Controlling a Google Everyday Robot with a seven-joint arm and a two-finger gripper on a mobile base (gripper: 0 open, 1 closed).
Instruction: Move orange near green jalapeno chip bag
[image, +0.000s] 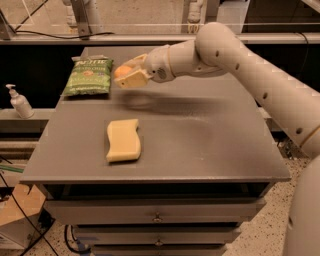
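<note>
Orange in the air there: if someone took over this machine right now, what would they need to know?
Gripper: fingers shut on the orange, held above the table, just right of the green jalapeno chip bag.
Bag: lies flat at the table's far left corner.
Sponge: nearer the front, not involved.
Done: orange picked up and carried over beside the bag.
Left: lower it onto the table next to the bag, open the fingers and pull the arm away.

The only print I can find is on the green jalapeno chip bag (89, 77), and I cannot make out its words. My gripper (131, 76) hangs just beside that bag, above the table, clasping the orange (121, 71).
</note>
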